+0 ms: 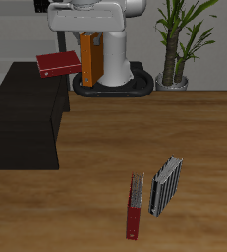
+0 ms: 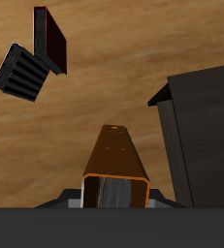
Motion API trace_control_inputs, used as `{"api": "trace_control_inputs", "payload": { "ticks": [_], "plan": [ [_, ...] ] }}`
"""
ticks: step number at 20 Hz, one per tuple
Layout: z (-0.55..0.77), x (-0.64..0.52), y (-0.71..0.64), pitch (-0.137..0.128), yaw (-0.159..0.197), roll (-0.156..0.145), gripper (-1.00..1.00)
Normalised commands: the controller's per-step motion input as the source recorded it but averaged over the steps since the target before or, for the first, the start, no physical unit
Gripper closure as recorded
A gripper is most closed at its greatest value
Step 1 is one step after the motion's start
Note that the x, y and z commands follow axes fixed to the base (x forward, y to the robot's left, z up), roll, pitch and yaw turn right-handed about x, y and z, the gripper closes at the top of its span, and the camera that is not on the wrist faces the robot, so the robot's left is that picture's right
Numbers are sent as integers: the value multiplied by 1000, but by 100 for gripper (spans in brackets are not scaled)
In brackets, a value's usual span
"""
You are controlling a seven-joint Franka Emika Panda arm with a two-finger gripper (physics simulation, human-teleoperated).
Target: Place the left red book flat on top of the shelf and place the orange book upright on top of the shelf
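The left red book (image 1: 53,64) lies flat on top of the black shelf (image 1: 22,103), at the top's back corner near the robot base. Just beside that corner the orange book (image 1: 90,57) hangs upright in the air, off the shelf. My gripper (image 1: 89,35) is shut on its upper end. In the wrist view the orange book (image 2: 117,163) runs away from the camera between the jaws, with the shelf (image 2: 203,126) close beside it. The fingertips themselves show on both sides of the book.
A slim red book (image 1: 135,207) and a grey striped book (image 1: 166,185) stand on the wooden floor near the front; both also show in the wrist view, red book (image 2: 53,39) and striped book (image 2: 21,73). A potted plant (image 1: 179,44) stands beside the robot base (image 1: 113,84).
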Motion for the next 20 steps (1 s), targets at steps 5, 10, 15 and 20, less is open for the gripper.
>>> {"api": "trace_control_inputs", "payload": {
  "ticks": [5, 10, 15, 20],
  "plan": [
    [296, 193, -532, -15, -54, -46, 100],
    [78, 111, -441, 29, -70, -16, 100],
    [97, 72, -467, 23, -66, 32, 100],
    [94, 7, -393, 25, -62, 9, 100]
  ]
}}
